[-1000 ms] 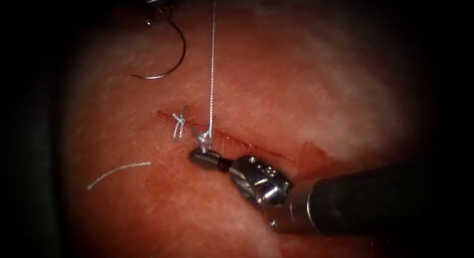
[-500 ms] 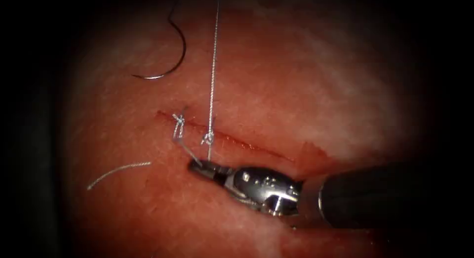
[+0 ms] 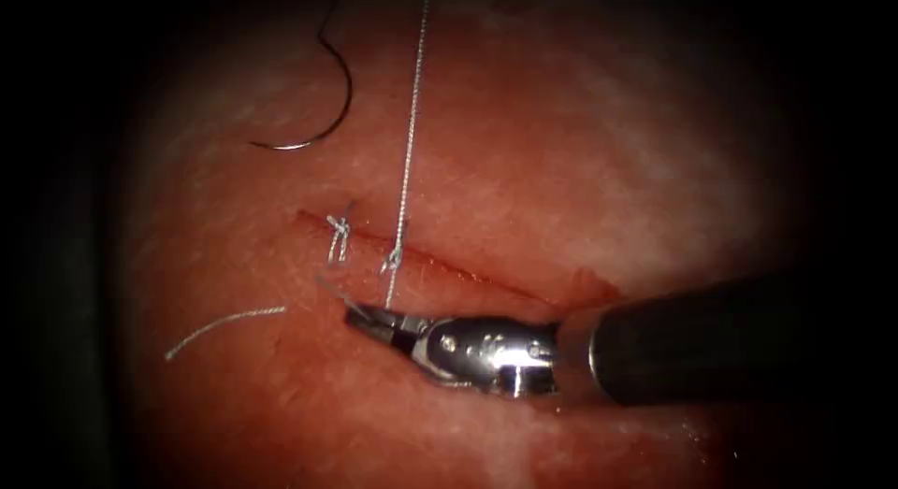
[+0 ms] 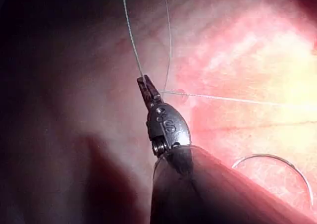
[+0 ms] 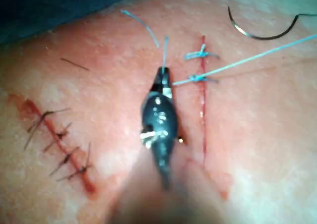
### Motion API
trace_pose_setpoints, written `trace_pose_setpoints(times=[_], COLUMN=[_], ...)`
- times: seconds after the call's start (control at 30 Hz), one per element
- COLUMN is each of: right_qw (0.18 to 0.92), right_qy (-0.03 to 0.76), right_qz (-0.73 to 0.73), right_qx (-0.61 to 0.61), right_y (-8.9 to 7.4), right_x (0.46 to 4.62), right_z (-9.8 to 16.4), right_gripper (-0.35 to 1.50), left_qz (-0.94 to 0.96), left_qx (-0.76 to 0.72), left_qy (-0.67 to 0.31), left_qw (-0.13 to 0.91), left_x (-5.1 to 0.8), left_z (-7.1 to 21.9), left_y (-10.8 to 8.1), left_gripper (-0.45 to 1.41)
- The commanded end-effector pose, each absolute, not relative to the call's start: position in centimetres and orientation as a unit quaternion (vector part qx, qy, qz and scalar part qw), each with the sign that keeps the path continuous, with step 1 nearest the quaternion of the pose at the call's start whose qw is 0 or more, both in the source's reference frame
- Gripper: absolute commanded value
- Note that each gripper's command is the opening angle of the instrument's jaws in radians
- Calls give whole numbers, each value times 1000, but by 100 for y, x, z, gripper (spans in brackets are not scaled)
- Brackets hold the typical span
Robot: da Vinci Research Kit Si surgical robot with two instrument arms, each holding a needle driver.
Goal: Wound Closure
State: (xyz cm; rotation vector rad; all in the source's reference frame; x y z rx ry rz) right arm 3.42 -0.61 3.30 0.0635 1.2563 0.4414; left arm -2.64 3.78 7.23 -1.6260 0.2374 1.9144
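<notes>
Gripping thread (image 3: 404, 162), the right tool (image 3: 369, 318) near the knot and the left tool (image 4: 144, 83) far from it, both leave the needle (image 3: 323, 106) free on the tissue (image 3: 561, 152).

One needle (image 3: 323, 106), two knots (image 3: 339, 229).

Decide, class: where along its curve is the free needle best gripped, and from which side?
Probably the needle at the body of its arc, away from the tip, coming from above: it lies flat and free on the tissue, near the left end of the cut. The right tool holds thread.
</notes>
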Motion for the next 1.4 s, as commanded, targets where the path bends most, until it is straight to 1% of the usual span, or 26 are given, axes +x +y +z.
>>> trace_pose_setpoints(times=[0.03,0.47,0.8,1.4], right_qw=[790,797,806,813], right_qy=[579,572,562,554], right_qz=[200,193,185,175], right_qx=[32,22,30,35], right_y=[-82,-100,-113,-134], right_x=[353,360,362,370], right_z=[334,332,327,316], right_gripper=[-35,-35,-35,-35], left_qz=[725,739,758,768], left_qx=[-611,-588,-564,-547], left_qy=[93,138,172,184], left_qw=[304,298,278,276], left_x=[-271,-287,-315,-345], left_z=[731,706,701,705], left_y=[372,392,408,421], left_gripper=[-45,-45,-45,-45])
